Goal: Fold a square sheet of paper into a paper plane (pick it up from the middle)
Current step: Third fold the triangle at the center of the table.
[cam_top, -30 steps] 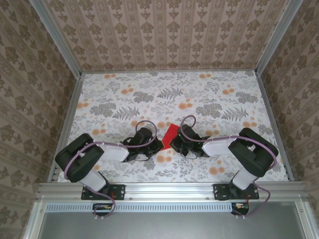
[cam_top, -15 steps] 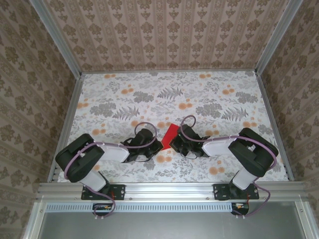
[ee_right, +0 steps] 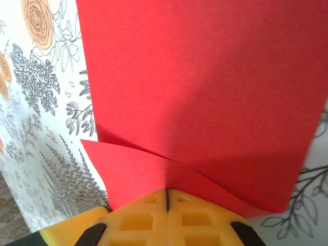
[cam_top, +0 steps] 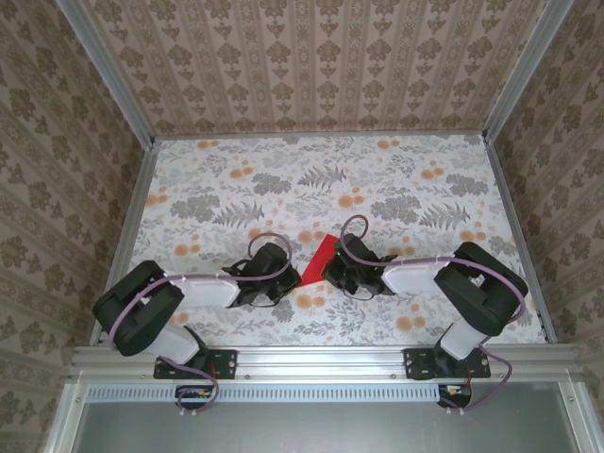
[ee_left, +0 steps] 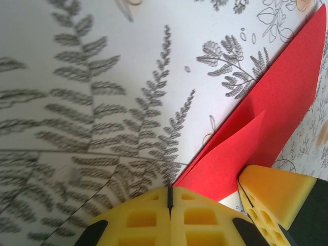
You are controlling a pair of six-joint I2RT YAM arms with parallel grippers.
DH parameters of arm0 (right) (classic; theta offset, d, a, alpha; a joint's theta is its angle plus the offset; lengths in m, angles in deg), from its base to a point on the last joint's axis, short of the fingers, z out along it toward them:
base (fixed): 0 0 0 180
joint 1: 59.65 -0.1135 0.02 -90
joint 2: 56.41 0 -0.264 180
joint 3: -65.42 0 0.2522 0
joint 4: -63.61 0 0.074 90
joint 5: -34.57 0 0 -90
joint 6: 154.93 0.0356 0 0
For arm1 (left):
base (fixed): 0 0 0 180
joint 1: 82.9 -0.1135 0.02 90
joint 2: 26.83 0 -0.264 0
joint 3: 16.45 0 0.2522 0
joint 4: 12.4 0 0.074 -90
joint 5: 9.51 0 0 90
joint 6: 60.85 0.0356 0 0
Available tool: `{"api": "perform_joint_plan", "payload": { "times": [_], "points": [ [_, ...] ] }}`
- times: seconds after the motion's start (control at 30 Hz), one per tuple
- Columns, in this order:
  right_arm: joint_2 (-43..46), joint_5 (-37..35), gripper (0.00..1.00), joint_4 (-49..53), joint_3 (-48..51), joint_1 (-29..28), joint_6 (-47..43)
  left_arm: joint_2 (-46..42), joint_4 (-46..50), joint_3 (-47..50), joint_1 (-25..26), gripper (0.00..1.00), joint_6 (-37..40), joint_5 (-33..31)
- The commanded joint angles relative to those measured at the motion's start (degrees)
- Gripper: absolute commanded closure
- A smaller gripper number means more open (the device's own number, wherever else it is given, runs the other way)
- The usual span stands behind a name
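Note:
The square sheet of paper (cam_top: 319,260) is bright red and partly folded, lying between the two grippers near the table's front middle. In the left wrist view the sheet of paper (ee_left: 266,118) shows two layers, and the lower flap's corner runs into the closed seam of my left gripper (ee_left: 169,193). My left gripper (cam_top: 289,277) is shut on that corner. My right gripper (ee_right: 167,199) is shut on the near edge of the sheet of paper (ee_right: 205,82), where a raised flap meets its seam. My right gripper (cam_top: 330,268) sits at the paper's right side.
The table (cam_top: 236,189) has a floral cloth and is walled by patterned panels on three sides. The right gripper's yellow fingertip (ee_left: 274,197) lies close beside the left gripper's jaws. An aluminium rail (cam_top: 321,357) runs along the near edge.
The left arm has drawn back to the left. The paper's lower-left corner has followed it, so more red shows on that side. The right arm has barely moved.

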State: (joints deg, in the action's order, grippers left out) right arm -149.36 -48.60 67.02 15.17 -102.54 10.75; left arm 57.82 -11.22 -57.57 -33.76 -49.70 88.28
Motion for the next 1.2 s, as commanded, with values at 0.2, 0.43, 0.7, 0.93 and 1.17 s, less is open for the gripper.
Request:
{"api": "perform_joint_plan", "payload": {
  "times": [0.2, 0.43, 0.7, 0.93, 1.17],
  "points": [
    [1.21, 1.27, 0.96, 6.41, -4.45, -1.56, -5.99, 2.86, 8.69, 0.22, 0.06, 1.00, 2.20, -0.65],
    [-4.26, 3.71, 0.97, 2.04, -6.30, -3.75, -4.49, 2.91, 10.09, -0.23, 0.07, 1.00, 2.38, -0.84],
    [-5.40, 0.93, 0.97, 3.03, -3.30, -2.41, -2.78, 3.15, 13.78, -0.33, 0.07, 1.00, 1.47, -1.91],
    [-1.77, -0.40, 0.97, 2.68, 2.40, 1.59, -1.92, 3.33, 15.03, 0.51, -0.05, 1.00, 0.90, -2.30],
    [1.77, -0.94, 0.97, 6.03, 4.48, 6.52, -3.67, 3.06, 14.27, 1.01, -0.04, 1.00, 0.84, -2.17]
  ]
}}
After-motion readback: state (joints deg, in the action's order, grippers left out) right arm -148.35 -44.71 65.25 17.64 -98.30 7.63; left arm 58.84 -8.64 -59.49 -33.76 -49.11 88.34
